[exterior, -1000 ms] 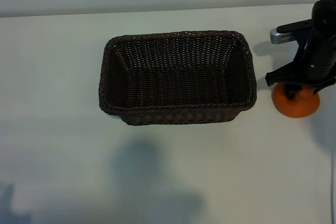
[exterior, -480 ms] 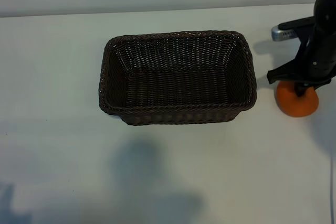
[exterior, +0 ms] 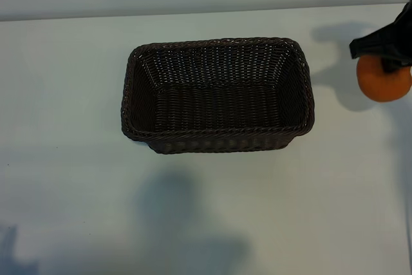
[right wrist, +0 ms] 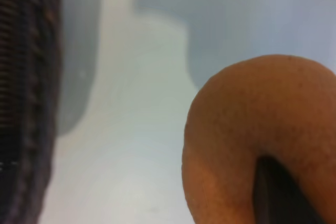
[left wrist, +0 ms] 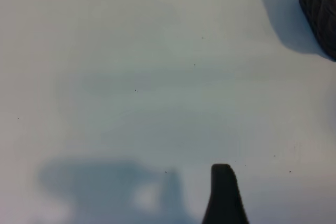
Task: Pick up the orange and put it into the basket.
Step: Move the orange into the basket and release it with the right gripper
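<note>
The orange (exterior: 383,80) hangs above the table at the far right of the exterior view, with my right gripper (exterior: 390,62) shut on it from above; its shadow falls on the table to its left. In the right wrist view the orange (right wrist: 247,129) fills the near side, and one dark finger (right wrist: 278,192) presses against it. The dark-brown wicker basket (exterior: 129,104) stands empty in the middle of the table, left of the orange. My left gripper is out of the exterior view; its wrist view shows one dark fingertip (left wrist: 222,182) over bare table, holding nothing.
The white tabletop (exterior: 206,210) stretches around the basket on every side. A corner of the basket (left wrist: 319,9) shows in the left wrist view, and its wall (right wrist: 21,103) shows in the right wrist view.
My right gripper closed on the orange and lifted it off the table, straight up. The basket and the left gripper have not moved.
</note>
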Tool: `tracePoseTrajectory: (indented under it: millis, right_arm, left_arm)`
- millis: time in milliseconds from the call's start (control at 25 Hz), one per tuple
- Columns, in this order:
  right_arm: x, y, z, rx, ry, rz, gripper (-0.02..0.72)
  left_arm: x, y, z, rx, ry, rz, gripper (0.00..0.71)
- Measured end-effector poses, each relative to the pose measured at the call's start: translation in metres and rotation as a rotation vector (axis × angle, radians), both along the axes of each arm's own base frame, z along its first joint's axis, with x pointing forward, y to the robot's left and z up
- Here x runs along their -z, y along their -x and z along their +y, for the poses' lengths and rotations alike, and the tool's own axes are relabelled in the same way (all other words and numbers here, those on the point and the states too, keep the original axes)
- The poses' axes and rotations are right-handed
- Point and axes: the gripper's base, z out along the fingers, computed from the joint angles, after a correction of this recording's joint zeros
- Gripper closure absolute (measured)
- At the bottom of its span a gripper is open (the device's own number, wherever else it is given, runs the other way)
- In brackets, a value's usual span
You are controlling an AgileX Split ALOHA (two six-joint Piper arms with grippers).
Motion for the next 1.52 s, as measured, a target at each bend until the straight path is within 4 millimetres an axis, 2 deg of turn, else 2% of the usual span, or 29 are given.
tracePoseTrajectory:
  millis: [200,440,680,880,1040,1160,1240,1520]
  right_arm:
    - [-0.012,0.005,0.005,-0.045,-0.039,0.017,0.596]
    - [-0.040,0.000,0.018,-0.090,-0.103,-0.021,0.601]
    - [-0.061,-0.005,0.060,-0.219,-0.115,-0.059,0.608]
    - [-0.059,-0.013,0.098,-0.316,-0.115,-0.026,0.608]
    - [-0.050,-0.022,0.127,-0.381,-0.110,0.000,0.608]
    - [-0.035,-0.030,0.146,-0.417,-0.103,0.030,0.608]
    - [-0.020,-0.037,0.155,-0.431,-0.093,0.057,0.608]
    - [0.043,-0.064,0.164,-0.441,-0.035,0.126,0.608]
  left_arm:
    - [0.000,0.000,0.000,0.000,0.000,0.000,0.200]
    - [0.000,0.000,0.000,0.000,0.000,0.000,0.200]
    - [0.000,0.000,0.000,0.000,0.000,0.000,0.200]
    - [0.000,0.000,0.000,0.000,0.000,0.000,0.201]
    - [0.000,0.000,0.000,0.000,0.000,0.000,0.201]
    - [0.000,0.000,0.000,0.000,-0.001,0.000,0.201]
    - [0.000,0.000,0.000,0.000,-0.001,0.000,0.201]
    - [0.000,0.000,0.000,0.000,-0.001,0.000,0.201]
